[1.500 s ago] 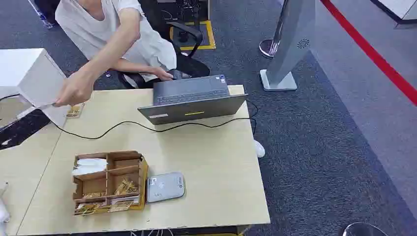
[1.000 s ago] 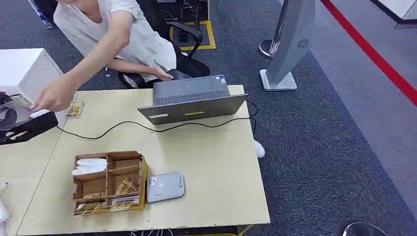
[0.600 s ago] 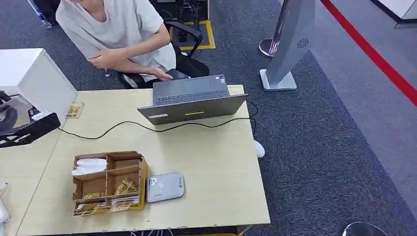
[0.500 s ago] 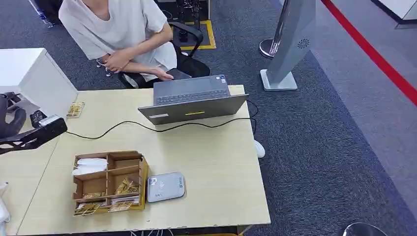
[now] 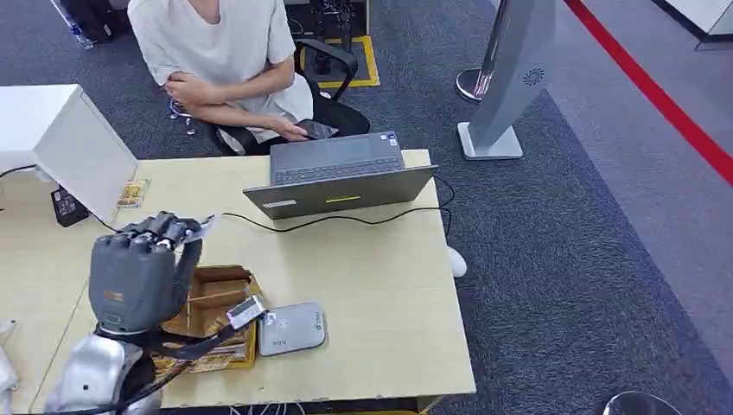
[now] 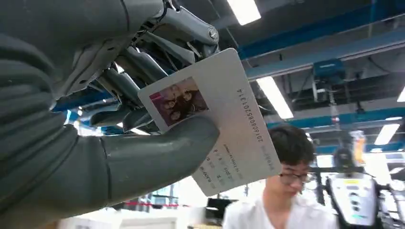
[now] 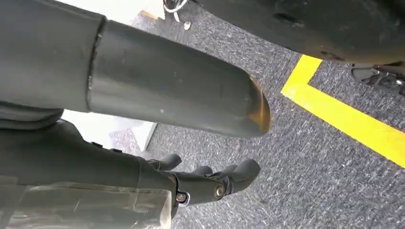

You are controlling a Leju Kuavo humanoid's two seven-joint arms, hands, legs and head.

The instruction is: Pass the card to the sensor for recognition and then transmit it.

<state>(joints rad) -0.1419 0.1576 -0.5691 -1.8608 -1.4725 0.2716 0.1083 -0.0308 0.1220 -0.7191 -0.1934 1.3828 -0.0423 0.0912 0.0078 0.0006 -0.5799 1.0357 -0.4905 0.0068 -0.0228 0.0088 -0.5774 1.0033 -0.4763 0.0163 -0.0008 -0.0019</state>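
Card (image 6: 224, 129) is pinched between the thick grey thumb and the darker fingers (image 6: 143, 71) of the left hand (image 5: 138, 268), and a small photo and a printed number can be made out on its face in the left wrist view. In the head view that hand is seen raised at the lower left of the frame, above the wooden organizer box (image 5: 220, 316), with a sliver of the card's edge poking out near the fingertips. Just right of the box, the grey sensor pad (image 5: 291, 328) is laid flat on the light wooden table (image 5: 380, 294). An open laptop (image 5: 337, 177) is parked at the table's far edge, and a black cable (image 5: 346, 219) is strung across in front of it. A person in a white shirt (image 5: 225, 43) is seated behind it, upper left. Right hand (image 7: 210, 183) is hung low over grey carpet, fingers loosely curled and apart, nothing held.
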